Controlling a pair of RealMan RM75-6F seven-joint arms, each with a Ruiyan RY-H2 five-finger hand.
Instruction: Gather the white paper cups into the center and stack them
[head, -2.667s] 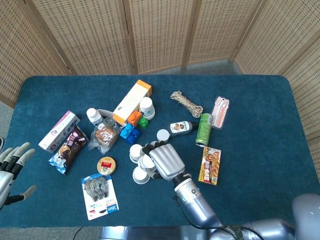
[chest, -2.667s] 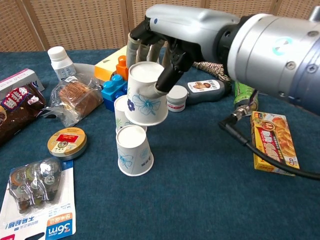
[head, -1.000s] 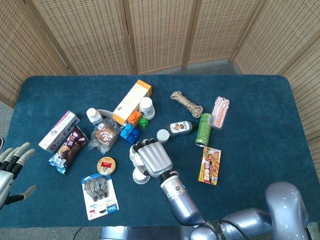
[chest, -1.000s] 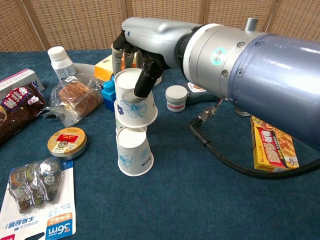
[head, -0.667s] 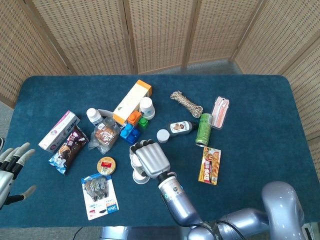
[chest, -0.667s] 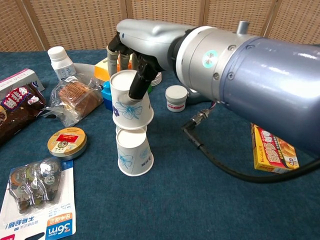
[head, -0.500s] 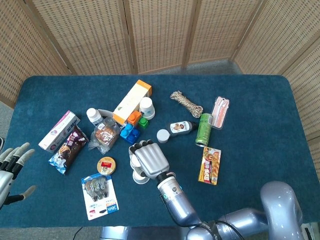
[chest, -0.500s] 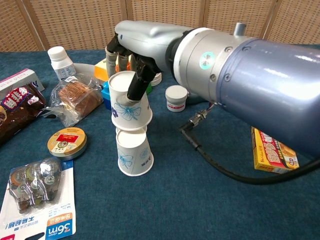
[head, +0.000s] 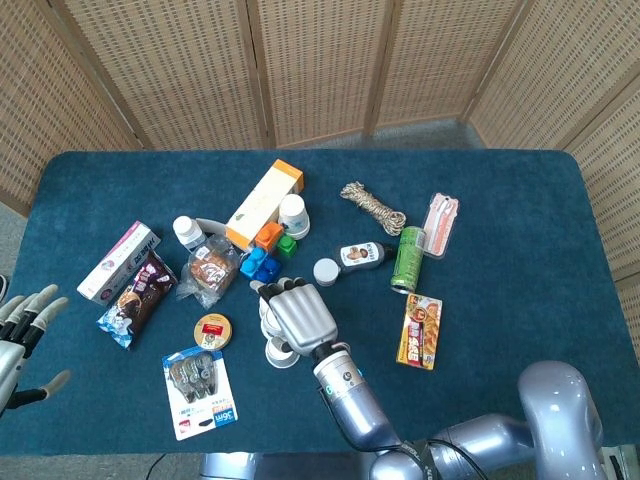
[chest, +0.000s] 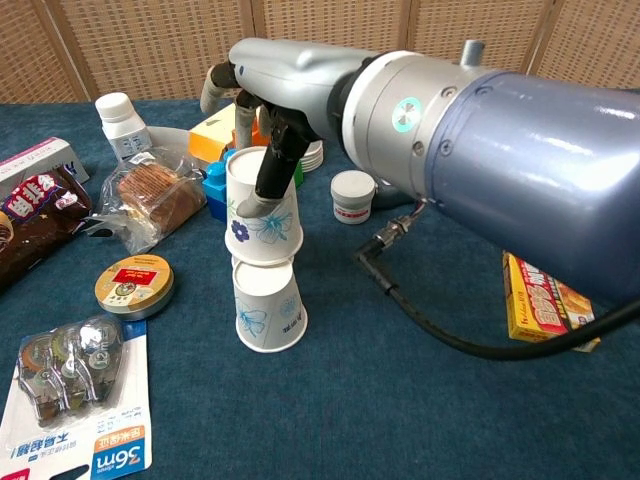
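Observation:
In the chest view a white paper cup (chest: 263, 215) with a blue flower print is upside down on a second cup that it almost hides. My right hand (chest: 262, 110) reaches over it. The thumb (chest: 268, 175) touches its front and other fingers stand behind it, but the hand is letting go of the cup. One finger is lifted off to the left. A third upside-down cup (chest: 268, 303) stands just in front on the cloth. In the head view the right hand (head: 298, 318) covers the cups, and only the near cup (head: 279, 353) shows. My left hand (head: 24, 335) is open at the left edge.
Close behind the cups are blue toy bricks (chest: 218, 172), an orange box (head: 265, 203) and a small white jar (chest: 352, 195). Left of them lie a wrapped snack (chest: 150, 195), a round tin (chest: 133, 283) and a tape pack (chest: 72, 395). A yellow box (chest: 545, 300) lies to the right.
The right hand carried the held cup leftward and lowered it. It was tilted in the air and now sits upright on the cup behind the near one. One finger has lifted away.

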